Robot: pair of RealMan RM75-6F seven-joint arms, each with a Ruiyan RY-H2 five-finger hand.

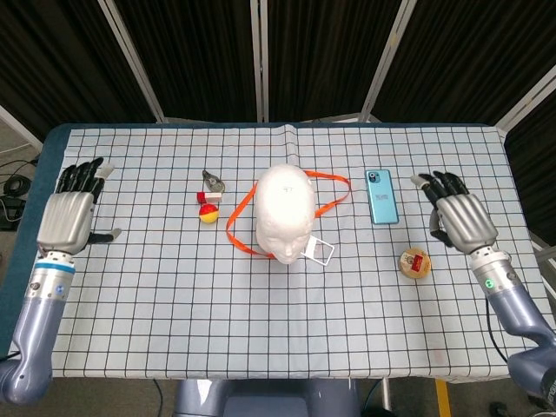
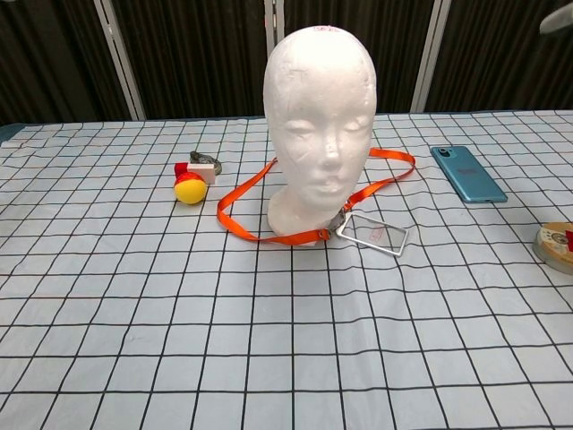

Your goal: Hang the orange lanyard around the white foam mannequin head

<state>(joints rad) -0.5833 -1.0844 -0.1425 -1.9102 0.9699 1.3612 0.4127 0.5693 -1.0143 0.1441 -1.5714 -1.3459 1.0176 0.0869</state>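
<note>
The white foam mannequin head (image 1: 284,208) (image 2: 319,125) stands upright at the table's middle. The orange lanyard (image 1: 236,228) (image 2: 243,193) loops around its base and lies flat on the checked cloth. Its clear badge holder (image 1: 320,251) (image 2: 372,233) rests in front of the neck. My left hand (image 1: 69,215) hovers far to the left with fingers spread, holding nothing. My right hand (image 1: 462,220) is far to the right, also with fingers apart and holding nothing. In the chest view only a fingertip of the right hand shows at the top right corner.
A yellow and red ball (image 1: 208,214) (image 2: 190,189) and a small metal clip (image 1: 212,182) (image 2: 206,162) lie left of the head. A teal phone (image 1: 380,196) (image 2: 467,173) lies to the right, and a round tin (image 1: 414,263) (image 2: 558,244) sits near the right hand.
</note>
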